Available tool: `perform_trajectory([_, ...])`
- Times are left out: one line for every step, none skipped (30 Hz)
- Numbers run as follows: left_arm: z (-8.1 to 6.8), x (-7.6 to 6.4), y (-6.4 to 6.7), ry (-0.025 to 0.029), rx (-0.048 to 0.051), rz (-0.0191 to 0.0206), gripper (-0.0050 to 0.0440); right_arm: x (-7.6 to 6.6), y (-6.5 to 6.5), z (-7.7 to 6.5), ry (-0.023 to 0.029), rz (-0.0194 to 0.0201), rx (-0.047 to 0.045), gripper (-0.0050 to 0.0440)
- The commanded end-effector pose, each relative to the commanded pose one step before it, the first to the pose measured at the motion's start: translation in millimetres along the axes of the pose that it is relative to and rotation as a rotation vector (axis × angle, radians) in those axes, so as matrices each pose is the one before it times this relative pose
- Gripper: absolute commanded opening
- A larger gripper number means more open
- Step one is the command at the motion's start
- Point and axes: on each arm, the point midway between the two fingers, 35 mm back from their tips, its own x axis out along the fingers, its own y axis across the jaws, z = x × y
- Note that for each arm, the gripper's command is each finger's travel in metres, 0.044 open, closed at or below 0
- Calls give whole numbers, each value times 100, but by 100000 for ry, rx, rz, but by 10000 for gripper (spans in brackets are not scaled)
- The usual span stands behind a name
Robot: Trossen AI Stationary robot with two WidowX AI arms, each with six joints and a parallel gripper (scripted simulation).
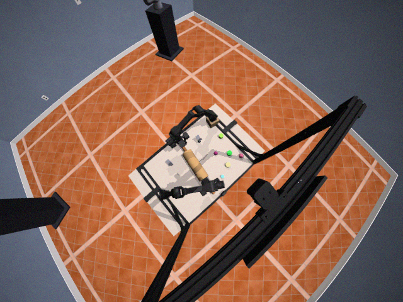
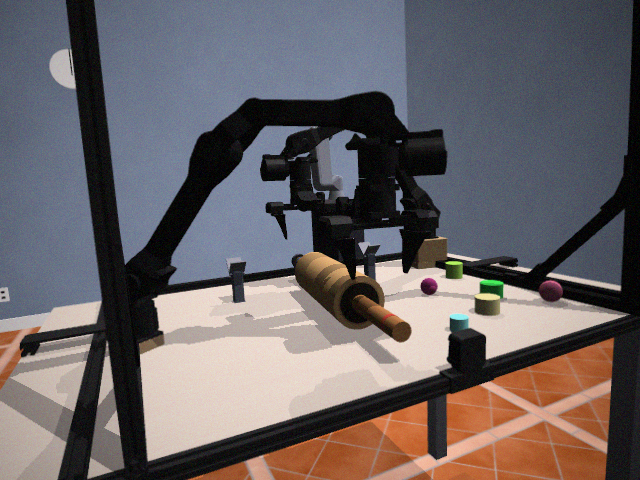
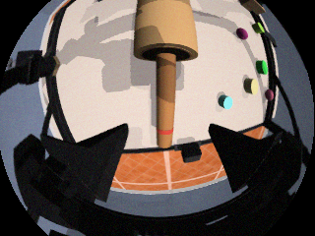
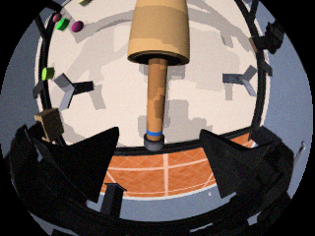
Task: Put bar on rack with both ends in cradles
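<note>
Exterior view: left gripper [image 2: 381, 260] [image 3: 168, 129] above bar [image 2: 374, 315] [image 3: 165, 93].

It looks like a robotics lab or test room. Two black jointed arms [image 1: 187, 122] [image 1: 192, 189] are mounted at a pale bench [image 1: 195, 204] [image 2: 222, 392] edged with dark metal rails, with a large black beam [image 1: 286, 207] beside it. Plain blue-grey walls [image 1: 107, 29] [image 2: 206, 51] surround an orange tiled floor [image 1: 107, 156] [image 2: 516, 413]. Dark pedestals [image 1: 162, 31] [image 1: 29, 212] stand near the walls, one carrying grey equipment, and small outlets [image 1: 45, 97] show on one wall.
</note>
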Motion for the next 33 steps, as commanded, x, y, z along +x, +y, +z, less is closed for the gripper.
perform_trajectory([79, 289, 136, -68, -311, -545, 440, 977, 269, 68, -262, 1599, -299, 440])
perform_trajectory([-1, 27, -3, 0, 0, 1, 440, 27, -3, 0, 0, 0, 1, 440])
perform_trajectory([-4, 80, -10, -1, 0, 2, 440, 82, -9, 1, -1, 1, 4, 440])
perform_trajectory([-7, 134, -15, -1, -1, 3, 440, 137, -14, 2, -2, 2, 7, 440])
perform_trajectory([0, 0, 0, 0, 0, 0, 440, 0, 0, 0, 0, 0, 0, 440])
perform_trajectory([0, 0, 0, 0, 0, 0, 440, 0, 0, 0, 0, 0, 0, 440])
perform_trajectory([-8, 161, -18, -1, -1, 3, 440, 165, -16, 2, -2, 3, 8, 440])
perform_trajectory([-7, 161, -17, -1, -1, 3, 440, 165, -15, 2, -2, 3, 8, 440])
perform_trajectory([-7, 161, -16, -1, -1, 3, 440, 165, -15, 2, -2, 3, 8, 440])
perform_trajectory([-6, 161, -15, -1, -1, 3, 440, 165, -14, 2, -2, 3, 8, 440])
perform_trajectory([-6, 162, -14, -1, -1, 3, 440, 165, -13, 2, -2, 3, 8, 440])
perform_trajectory([-6, 162, -13, -1, -1, 3, 440, 165, -12, 2, -2, 3, 8, 440])
perform_trajectory([-5, 162, -12, -1, -1, 3, 440, 165, -12, 2, -2, 3, 8, 440])
perform_trajectory([-5, 162, -11, -1, -1, 3, 440, 165, -11, 1, -2, 3, 8, 440])
perform_trajectory([-4, 163, -10, -1, -1, 3, 440, 165, -10, 1, -2, 3, 8, 440])
perform_trajectory([-4, 163, -9, -1, -1, 3, 440, 165, -9, 1, -2, 3, 8, 440])
perform_trajectory([-4, 163, -8, -1, -1, 3, 440, 165, -8, 1, -2, 3, 8, 440])
perform_trajectory([-3, 163, -7, -1, -1, 3, 440, 165, -7, 1, -2, 3, 8, 440])
perform_trajectory([-3, 163, -6, -1, -1, 3, 440, 165, -7, 1, -2, 3, 8, 440])
perform_trajectory([-2, 164, -5, -1, -1, 3, 440, 165, -6, 1, -2, 3, 8, 440])
perform_trajectory([-2, 164, -4, -1, -1, 3, 440, 165, -5, 1, -2, 3, 8, 440])
perform_trajectory([0, 0, 0, 0, 0, 0, 440, 0, 0, 0, 0, 0, 0, 440])
perform_trajectory([0, 0, 0, 0, 0, 0, 440, 0, 0, 0, 0, 0, 0, 440])
perform_trajectory([-2, 164, -4, -1, -1, 3, 440, 165, -4, 1, -2, 3, 8, 440])
perform_trajectory([-1, 164, -3, -1, -1, 3, 440, 165, -3, 0, -2, 3, 8, 440])
perform_trajectory([-1, 164, -2, -1, -1, 3, 440, 165, -3, 0, -2, 3, 8, 440])
perform_trajectory([0, 164, -1, -1, -1, 3, 440, 166, -2, 0, -2, 3, 8, 440])
perform_trajectory([0, 165, 0, -1, -1, 3, 440, 166, -1, 0, -2, 3, 8, 440])
perform_trajectory([1, 165, 1, -1, -1, 3, 440, 166, 0, 0, -2, 3, 8, 440])
perform_trajectory([1, 165, 2, -1, -1, 3, 440, 166, 1, 0, -2, 3, 8, 440])
perform_trajectory([1, 165, 3, -1, -1, 3, 440, 166, 1, 0, -2, 3, 8, 440])
perform_trajectory([2, 165, 4, -1, -1, 3, 440, 166, 2, 0, -2, 3, 8, 440])
perform_trajectory([2, 165, 5, -1, -1, 3, 440, 165, 3, 0, -2, 3, 8, 440])
